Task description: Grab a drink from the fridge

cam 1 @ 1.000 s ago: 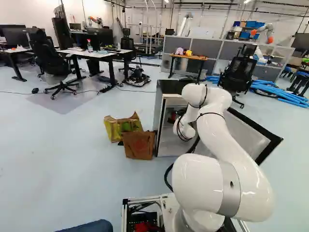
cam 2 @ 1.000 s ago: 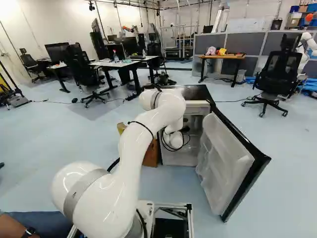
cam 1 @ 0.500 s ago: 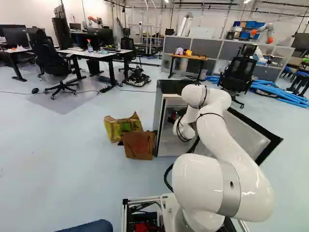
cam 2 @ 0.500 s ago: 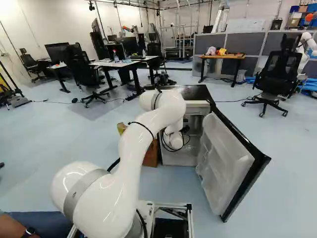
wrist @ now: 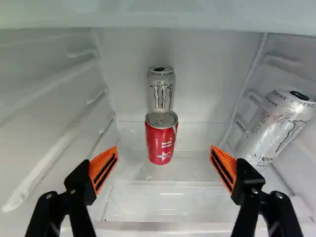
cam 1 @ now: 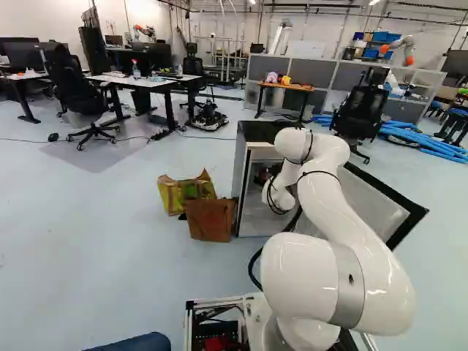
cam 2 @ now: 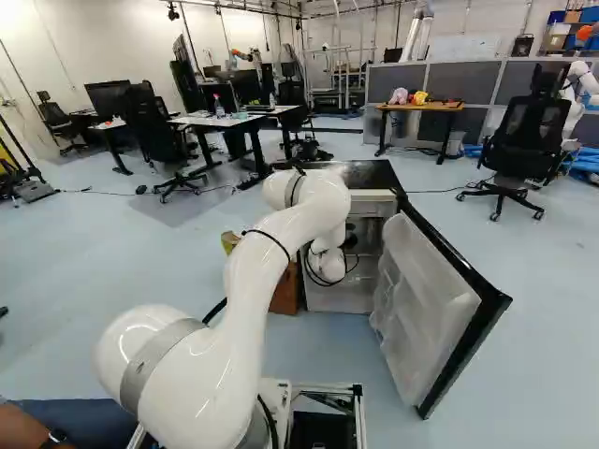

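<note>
In the left base view my gripper [cam 1: 265, 174] reaches into the open fridge [cam 1: 246, 191], largely hidden by the wrist. The wrist view shows the gripper [wrist: 164, 159] open, its orange pads far apart with nothing gripped. A red can [wrist: 161, 139] stands upright ahead, centred between the two fingers' lines. Directly behind it, near the back wall, is an upright silver can [wrist: 161, 89]. Another, larger-looking silver can [wrist: 276, 127] stands beside the fridge's side wall, beyond the finger on that side, looking tilted in this view.
The fridge door [cam 2: 426, 309] stands wide open on the arm's right. Fridge side walls [wrist: 49, 108] flank the fingers, with a shelf edge above. A brown bag [cam 1: 210, 219] and a yellow-green bag [cam 1: 183, 194] stand beside the fridge. Another robot [cam 2: 585, 82] is farther back.
</note>
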Motion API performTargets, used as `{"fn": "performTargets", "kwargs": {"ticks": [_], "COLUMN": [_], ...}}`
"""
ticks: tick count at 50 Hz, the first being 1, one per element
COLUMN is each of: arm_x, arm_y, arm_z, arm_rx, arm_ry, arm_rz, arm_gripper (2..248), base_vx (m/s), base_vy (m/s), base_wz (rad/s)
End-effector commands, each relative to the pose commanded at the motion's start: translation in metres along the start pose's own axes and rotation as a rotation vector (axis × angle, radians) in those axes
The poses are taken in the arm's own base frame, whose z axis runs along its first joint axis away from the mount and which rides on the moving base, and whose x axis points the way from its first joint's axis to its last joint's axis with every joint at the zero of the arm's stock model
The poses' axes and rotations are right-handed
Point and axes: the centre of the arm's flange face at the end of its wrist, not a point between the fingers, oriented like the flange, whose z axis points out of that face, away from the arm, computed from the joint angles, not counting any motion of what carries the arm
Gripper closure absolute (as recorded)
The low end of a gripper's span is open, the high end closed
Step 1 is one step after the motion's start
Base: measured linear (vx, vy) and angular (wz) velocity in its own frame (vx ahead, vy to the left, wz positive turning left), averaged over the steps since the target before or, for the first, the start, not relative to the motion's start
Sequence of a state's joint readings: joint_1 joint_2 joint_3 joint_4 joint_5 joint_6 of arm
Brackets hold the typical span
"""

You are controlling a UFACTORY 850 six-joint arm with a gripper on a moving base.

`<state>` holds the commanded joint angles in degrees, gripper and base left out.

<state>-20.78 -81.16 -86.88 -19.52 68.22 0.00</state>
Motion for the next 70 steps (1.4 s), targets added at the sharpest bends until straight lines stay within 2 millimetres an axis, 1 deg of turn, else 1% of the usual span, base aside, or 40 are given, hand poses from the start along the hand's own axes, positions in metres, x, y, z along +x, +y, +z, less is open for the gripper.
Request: {"fn": "performTargets", "kwargs": {"ticks": [20, 21, 25, 26, 30, 31, 36, 37, 51, 52, 57, 58, 62, 63, 70], "arm_x": [0.0001, 0.0001, 0.0001, 0.0001, 0.0001, 0.0001, 0.0001, 0.0001, 0.0001, 0.0001, 0.0001, 0.0001, 0.0001, 0.0001, 0.0001], "arm_y": [-0.0023, -0.0023, -0.0023, -0.0023, -0.0023, -0.0023, -0.0023, -0.0023, -0.0023, -0.0023, -0.0023, -0.0023, -0.0023, -0.0023, -0.0023], "arm_z": [0.0027, 0.0027, 0.0027, 0.0027, 0.0027, 0.0027, 0.0027, 0.0027, 0.0027, 0.0027, 0.0027, 0.0027, 0.0027, 0.0027, 0.0027], "arm_rx": [0.004, 0.004, 0.004, 0.004, 0.004, 0.004, 0.004, 0.004, 0.004, 0.004, 0.004, 0.004, 0.004, 0.004, 0.004], "arm_ry": [0.004, 0.004, 0.004, 0.004, 0.004, 0.004, 0.004, 0.004, 0.004, 0.004, 0.004, 0.004, 0.004, 0.004, 0.004], "arm_rz": [-0.002, -0.002, -0.002, -0.002, -0.002, -0.002, -0.002, -0.002, -0.002, -0.002, -0.002, -0.002, -0.002, -0.002, -0.002], "arm_gripper": [3, 8, 8, 21, 21, 34, 34, 43, 42, 55, 55, 68, 68, 72, 70], "base_vx": [0.000, 0.000, 0.000, 0.000, 0.000, 0.000, 0.000, 0.000, 0.000, 0.000, 0.000, 0.000, 0.000, 0.000, 0.000], "base_vy": [0.000, 0.000, 0.000, 0.000, 0.000, 0.000, 0.000, 0.000, 0.000, 0.000, 0.000, 0.000, 0.000, 0.000, 0.000], "base_wz": [0.000, 0.000, 0.000, 0.000, 0.000, 0.000, 0.000, 0.000, 0.000, 0.000, 0.000, 0.000, 0.000, 0.000, 0.000]}}
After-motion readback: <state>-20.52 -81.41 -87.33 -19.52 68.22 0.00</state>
